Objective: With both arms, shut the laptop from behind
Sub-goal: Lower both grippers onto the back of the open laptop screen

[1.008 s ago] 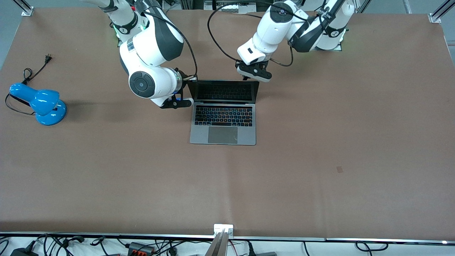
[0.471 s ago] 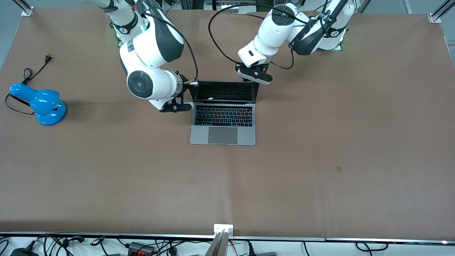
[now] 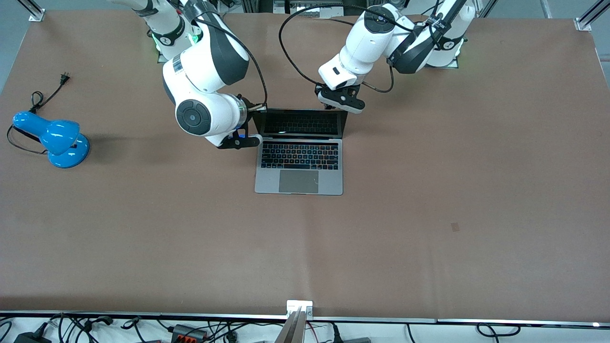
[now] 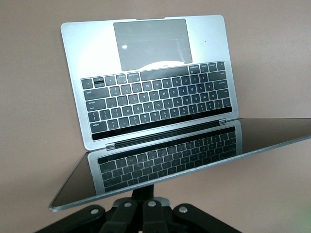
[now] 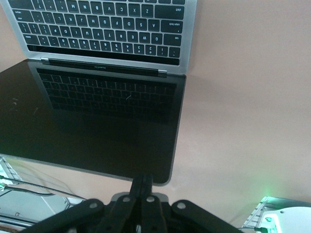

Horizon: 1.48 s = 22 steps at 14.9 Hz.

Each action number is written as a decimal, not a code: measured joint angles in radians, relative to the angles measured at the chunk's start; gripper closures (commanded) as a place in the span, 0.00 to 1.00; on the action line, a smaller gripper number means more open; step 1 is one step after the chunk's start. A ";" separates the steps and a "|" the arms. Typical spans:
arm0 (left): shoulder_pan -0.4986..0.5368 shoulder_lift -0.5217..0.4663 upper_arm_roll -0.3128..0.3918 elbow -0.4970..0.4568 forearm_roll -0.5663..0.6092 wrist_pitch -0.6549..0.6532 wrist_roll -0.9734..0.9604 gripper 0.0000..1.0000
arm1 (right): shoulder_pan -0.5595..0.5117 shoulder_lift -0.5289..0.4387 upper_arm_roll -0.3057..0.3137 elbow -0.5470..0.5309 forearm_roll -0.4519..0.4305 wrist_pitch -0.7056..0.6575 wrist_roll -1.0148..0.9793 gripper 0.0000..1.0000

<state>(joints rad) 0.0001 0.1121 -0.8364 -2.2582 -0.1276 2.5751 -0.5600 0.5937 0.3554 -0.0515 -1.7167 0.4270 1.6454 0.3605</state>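
**Brushed metal, black glass and a matt brown table**

The slim silver-grey metal laptop (image 3: pixel 299 162) shows a smooth, satin deck and a matt grey trackpad (image 4: pixel 150 36). Its dark glass screen (image 5: pixel 97 116), just beside the black fingers of the right gripper (image 5: pixel 142 187), is glossy enough to mirror the matt black plastic keys (image 4: pixel 158 99). The white arm shells (image 3: pixel 209 62) look like glossy hard plastic. The brown table covering (image 3: pixel 429 214) is matt, like paper. A blue desk lamp (image 3: pixel 55 136) shines glossy.
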 measured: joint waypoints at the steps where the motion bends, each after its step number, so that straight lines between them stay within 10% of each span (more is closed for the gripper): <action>1: 0.000 0.000 0.000 0.000 0.000 0.000 0.000 0.99 | 0.002 0.001 0.000 0.001 0.000 0.000 0.000 1.00; 10: 0.000 -0.002 -0.001 0.005 0.001 0.000 0.000 0.99 | -0.009 -0.005 -0.005 0.112 0.001 -0.207 0.000 1.00; 22: 0.000 -0.002 -0.001 0.005 0.001 0.000 0.000 0.99 | 0.080 0.093 -0.008 0.079 -0.043 -0.036 0.036 1.00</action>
<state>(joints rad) -0.0002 0.1103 -0.8377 -2.2531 -0.1265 2.5748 -0.5599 0.6741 0.4489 -0.0598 -1.6373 0.3837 1.6093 0.3963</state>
